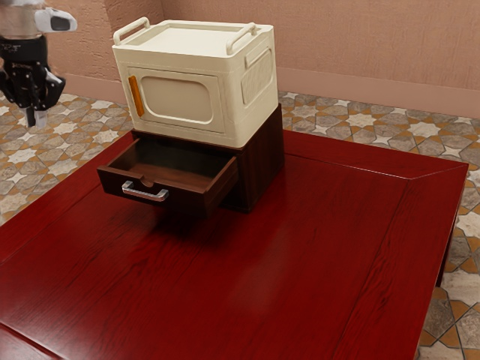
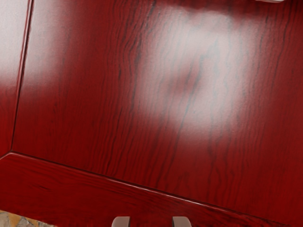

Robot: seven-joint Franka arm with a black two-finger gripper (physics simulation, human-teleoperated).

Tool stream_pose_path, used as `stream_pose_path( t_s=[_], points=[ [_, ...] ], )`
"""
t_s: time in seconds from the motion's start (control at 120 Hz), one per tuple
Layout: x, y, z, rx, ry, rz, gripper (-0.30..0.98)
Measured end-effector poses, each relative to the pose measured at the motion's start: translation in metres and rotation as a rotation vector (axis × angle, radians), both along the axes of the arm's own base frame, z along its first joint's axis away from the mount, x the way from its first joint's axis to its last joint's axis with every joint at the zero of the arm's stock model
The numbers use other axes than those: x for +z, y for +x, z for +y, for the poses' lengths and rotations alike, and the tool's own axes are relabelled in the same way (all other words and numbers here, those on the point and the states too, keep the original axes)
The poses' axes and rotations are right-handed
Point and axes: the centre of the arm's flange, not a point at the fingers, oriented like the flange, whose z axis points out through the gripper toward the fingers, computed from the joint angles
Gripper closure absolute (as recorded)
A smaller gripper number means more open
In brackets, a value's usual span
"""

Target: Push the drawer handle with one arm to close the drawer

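Drawer [image 1: 182,202] juts from its cabinet [image 1: 262,161] on the table [image 1: 262,292], so you have the whole push left; your gripper [image 1: 36,118] is well apart from the handle [image 1: 144,195], fingers spread with nothing between them.

The arm [image 1: 19,21] is cut off, the drawer [image 1: 186,203]'s back hidden

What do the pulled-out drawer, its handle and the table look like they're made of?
The drawer looks like dark brown wood, given its colour and faint grain, though it might be veneer. Its handle seems to be polished metal: silvery, with bright glints. The table appears to be red-stained, varnished wood, with dark grain lines and a glossy sheen.
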Motion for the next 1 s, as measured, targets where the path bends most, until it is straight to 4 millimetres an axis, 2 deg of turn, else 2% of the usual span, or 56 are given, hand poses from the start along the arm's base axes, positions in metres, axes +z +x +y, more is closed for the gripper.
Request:
stream_pose_path(
  t_s=[0.2,0.325,0.4,0.592,0.708,0.858,1.0],
  points=[
    [-0.088,-0.033,0.001,0.021,-0.025,0.095,0.74],
    [-0.141,-0.035,0.0,0.027,-0.03,0.113,0.77],
    [-0.163,-0.031,0.0,0.031,-0.029,0.09,0.77],
    [-0.207,-0.011,0.003,0.042,-0.016,0.004,0.78],
    [-0.223,0.005,0.001,0.043,-0.006,-0.05,0.78],
    [-0.242,0.02,-0.02,0.005,-0.001,-0.094,0.78],
    [-0.251,0.033,-0.043,-0.035,0.006,-0.123,0.79]
  ],
)
